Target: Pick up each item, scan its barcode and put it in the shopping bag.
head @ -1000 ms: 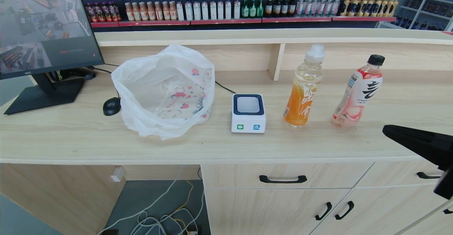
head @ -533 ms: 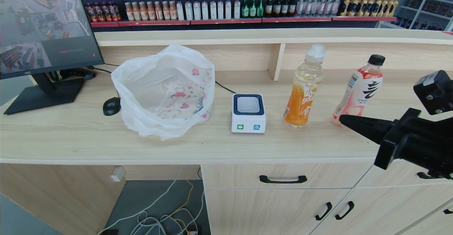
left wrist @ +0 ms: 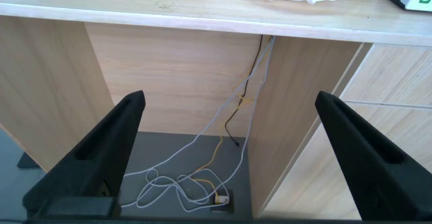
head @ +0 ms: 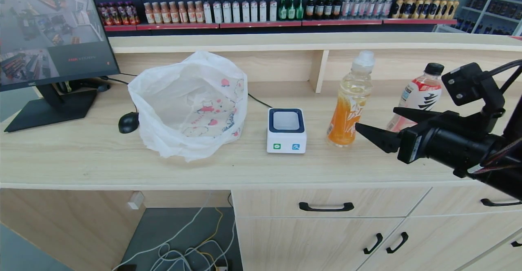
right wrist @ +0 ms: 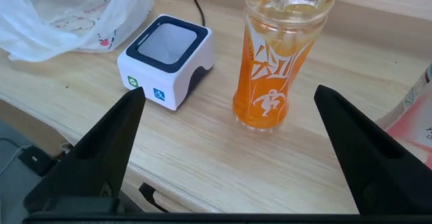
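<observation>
An orange drink bottle (head: pixel 350 103) with a white cap stands upright on the wooden counter (head: pixel 81 152), right of the white barcode scanner (head: pixel 286 130). A pink drink bottle (head: pixel 420 93) with a black cap stands further right, partly hidden by my right arm. The white shopping bag (head: pixel 191 103) sits open left of the scanner. My right gripper (head: pixel 376 118) is open, hovering just right of the orange bottle (right wrist: pixel 280 69) with nothing between its fingers, and the scanner (right wrist: pixel 167 62) lies beyond. My left gripper (left wrist: pixel 231 96) is open in front of the counter edge.
A monitor (head: pixel 49 30) and a black mouse (head: pixel 129 123) sit at the counter's left. A raised back shelf with a divider (head: pixel 319 71) runs behind the bottles. Drawers with black handles (head: pixel 326 207) are under the counter, and cables (left wrist: pixel 202 177) lie in the knee space.
My right arm has swung in from the right edge toward the left, over the counter front. Its open fingers now reach beside the orange bottle and cover part of the pink bottle.
</observation>
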Robot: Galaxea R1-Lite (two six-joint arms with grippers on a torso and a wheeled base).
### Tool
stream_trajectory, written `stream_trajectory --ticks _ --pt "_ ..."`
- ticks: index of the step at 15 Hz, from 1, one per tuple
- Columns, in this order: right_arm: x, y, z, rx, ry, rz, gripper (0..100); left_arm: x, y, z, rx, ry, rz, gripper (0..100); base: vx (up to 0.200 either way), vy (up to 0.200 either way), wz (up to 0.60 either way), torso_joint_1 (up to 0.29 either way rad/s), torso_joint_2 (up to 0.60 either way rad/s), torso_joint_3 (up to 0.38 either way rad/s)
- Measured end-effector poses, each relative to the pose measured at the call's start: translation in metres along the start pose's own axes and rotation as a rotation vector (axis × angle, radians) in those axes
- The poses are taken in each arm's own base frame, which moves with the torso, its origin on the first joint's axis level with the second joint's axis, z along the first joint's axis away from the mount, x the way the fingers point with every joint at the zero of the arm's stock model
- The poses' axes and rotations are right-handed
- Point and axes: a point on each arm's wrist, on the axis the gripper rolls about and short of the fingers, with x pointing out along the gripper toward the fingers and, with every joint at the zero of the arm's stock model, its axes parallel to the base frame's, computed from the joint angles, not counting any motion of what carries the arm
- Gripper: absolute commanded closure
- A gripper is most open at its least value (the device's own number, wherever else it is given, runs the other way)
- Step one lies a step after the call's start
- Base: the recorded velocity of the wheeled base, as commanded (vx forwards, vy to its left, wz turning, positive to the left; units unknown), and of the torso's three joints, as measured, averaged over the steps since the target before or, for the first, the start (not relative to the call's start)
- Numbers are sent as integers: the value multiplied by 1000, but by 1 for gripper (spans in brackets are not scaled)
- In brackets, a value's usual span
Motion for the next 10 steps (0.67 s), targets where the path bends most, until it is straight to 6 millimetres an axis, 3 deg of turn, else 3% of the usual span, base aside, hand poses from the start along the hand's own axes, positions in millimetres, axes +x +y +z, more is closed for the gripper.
stream_trajectory --ticks 6,10 --pt "20 4 -17 110 -46 -163 0 0 0 0 0 0 -1 0 0 0 0 0 0 0" --pt "43 11 -27 128 -113 -186 0 0 0 0 0 0 -1 0 0 0 0 0 0 0"
